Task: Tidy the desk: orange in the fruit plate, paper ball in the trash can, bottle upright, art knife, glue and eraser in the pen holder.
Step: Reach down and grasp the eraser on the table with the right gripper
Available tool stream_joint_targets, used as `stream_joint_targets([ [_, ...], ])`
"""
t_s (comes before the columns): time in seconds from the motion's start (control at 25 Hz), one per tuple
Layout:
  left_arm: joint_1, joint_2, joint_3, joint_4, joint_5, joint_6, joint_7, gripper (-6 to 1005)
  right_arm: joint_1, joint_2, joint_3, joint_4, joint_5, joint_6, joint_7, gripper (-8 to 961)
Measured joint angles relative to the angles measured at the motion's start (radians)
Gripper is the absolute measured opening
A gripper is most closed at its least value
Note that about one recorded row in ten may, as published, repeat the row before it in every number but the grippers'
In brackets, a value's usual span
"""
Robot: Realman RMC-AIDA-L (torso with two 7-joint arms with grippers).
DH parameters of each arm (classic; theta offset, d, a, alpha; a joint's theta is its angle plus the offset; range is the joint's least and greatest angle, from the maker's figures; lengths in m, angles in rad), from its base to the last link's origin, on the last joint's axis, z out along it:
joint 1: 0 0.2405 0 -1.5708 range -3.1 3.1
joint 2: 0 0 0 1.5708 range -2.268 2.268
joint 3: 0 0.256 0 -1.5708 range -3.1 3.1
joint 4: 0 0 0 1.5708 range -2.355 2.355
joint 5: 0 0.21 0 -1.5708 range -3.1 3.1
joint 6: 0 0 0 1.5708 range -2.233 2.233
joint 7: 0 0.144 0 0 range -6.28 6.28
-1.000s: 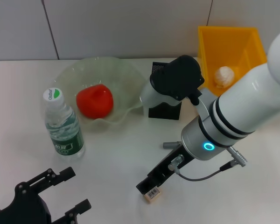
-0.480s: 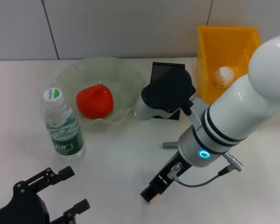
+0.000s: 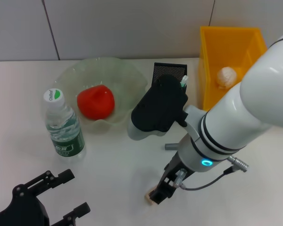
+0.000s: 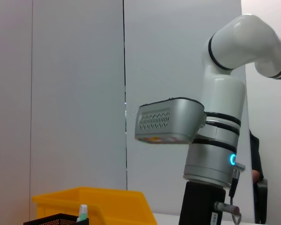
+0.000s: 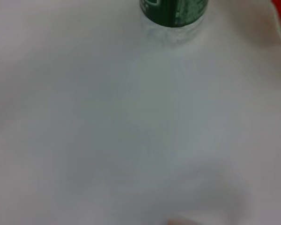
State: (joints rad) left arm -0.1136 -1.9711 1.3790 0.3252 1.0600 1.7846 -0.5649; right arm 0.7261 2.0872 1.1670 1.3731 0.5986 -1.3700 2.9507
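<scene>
While right gripper [image 3: 160,192] sits over the eraser [image 3: 153,197], bottom centre of head view, can't tell if closed; eraser looks small, light, rubbery w/ paper sleeve, so pinch its long flat sides

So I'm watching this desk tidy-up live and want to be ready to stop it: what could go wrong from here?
The right gripper is down at the small eraser near the table's front edge; a poor pinch could flick it off the table. A grey item lies close under the right arm and may get swept as the arm lifts. The pen holder stands between the glass plate and the yellow bin, so the drop could miss.
</scene>
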Motion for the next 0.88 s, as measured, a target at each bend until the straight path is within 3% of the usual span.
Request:
stream_joint_targets([
  [0.88,-0.001,0.0,0.0,0.0,0.0,0.0,0.01,669,0.02,0.004,-0.118,0.012,-0.01,0.066,-0.039,720],
])
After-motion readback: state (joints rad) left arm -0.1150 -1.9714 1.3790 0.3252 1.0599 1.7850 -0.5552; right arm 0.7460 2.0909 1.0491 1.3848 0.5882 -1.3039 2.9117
